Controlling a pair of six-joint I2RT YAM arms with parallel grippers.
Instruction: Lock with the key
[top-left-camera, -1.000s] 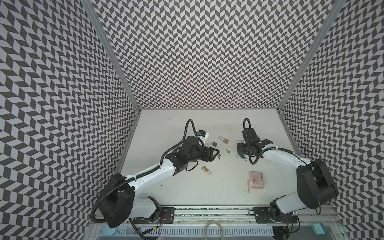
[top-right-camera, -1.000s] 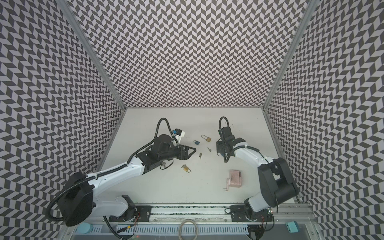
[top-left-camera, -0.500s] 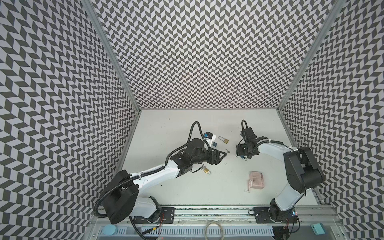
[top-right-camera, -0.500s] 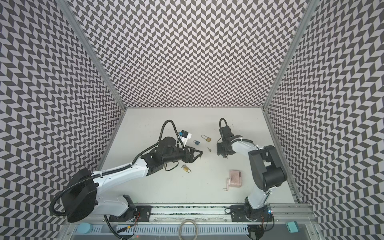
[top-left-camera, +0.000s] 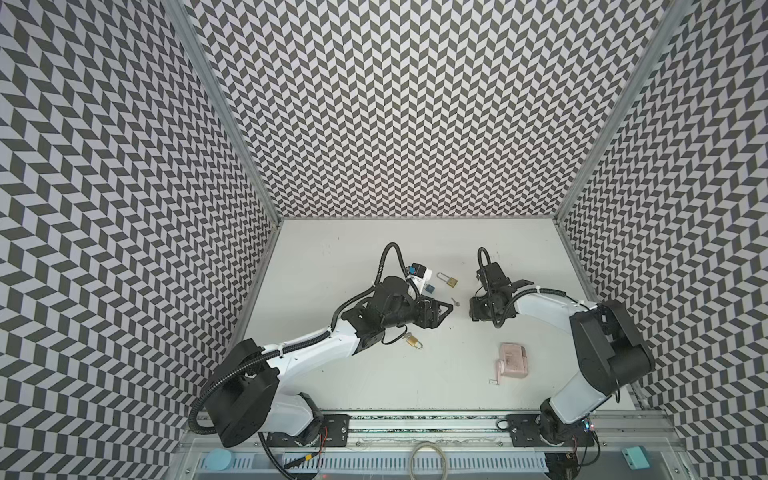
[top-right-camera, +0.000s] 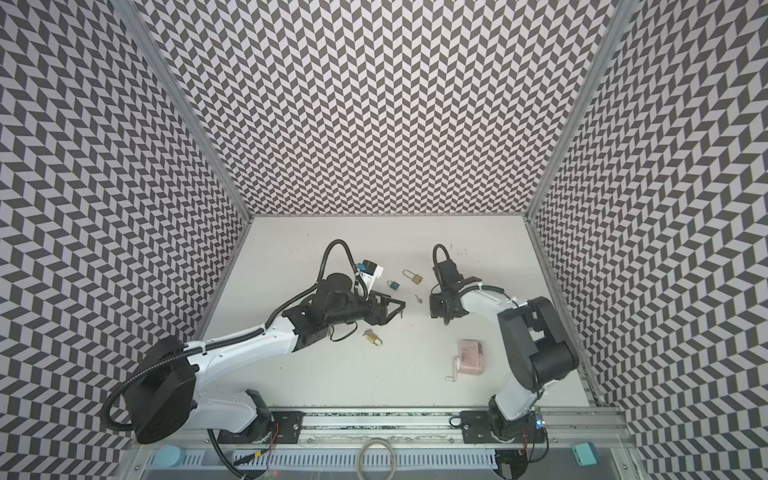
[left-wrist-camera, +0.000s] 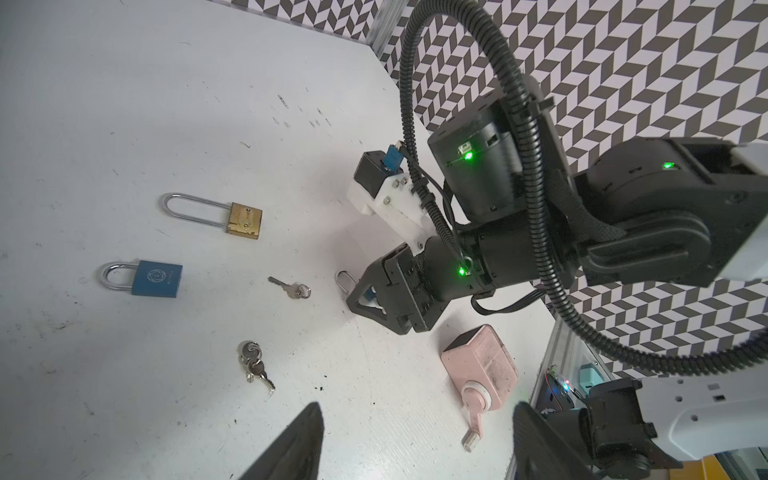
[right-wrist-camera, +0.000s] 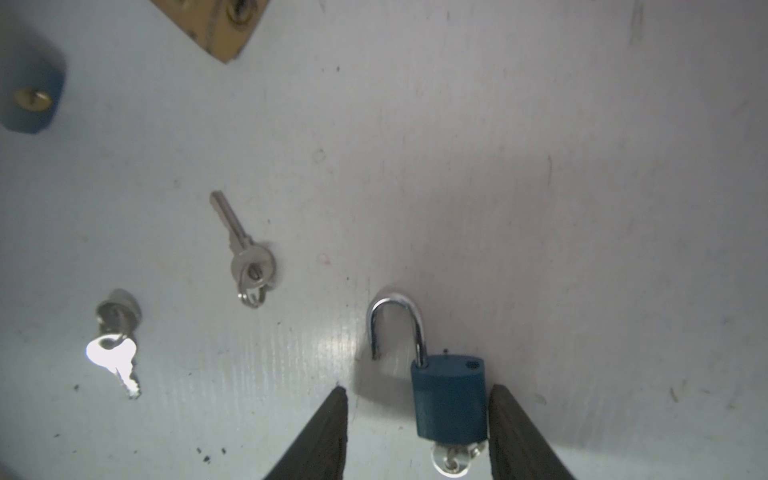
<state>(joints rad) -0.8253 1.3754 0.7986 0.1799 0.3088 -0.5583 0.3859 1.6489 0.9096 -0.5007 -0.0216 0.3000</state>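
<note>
Vs 1 s ago, left arm (top-left-camera: 324, 349) has edged toward centre, left jaws wide, empty. Right jaws sit part-closed round small blue padlock (right-wrist-camera: 451, 399) on tabletop (right-wrist-camera: 540, 166): one touching, other apart. Shackle (right-wrist-camera: 395, 316) open; key (right-wrist-camera: 451, 461) prob. in its base, blurred. We see loose key (right-wrist-camera: 245, 249), key bunch (right-wrist-camera: 116, 340) nearby, pink box (top-left-camera: 514, 359) well apart.

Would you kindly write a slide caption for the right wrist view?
Right tool straddling a blue padlock, shackle open, key inserted; a single key and a key bunch lie alongside.
</note>
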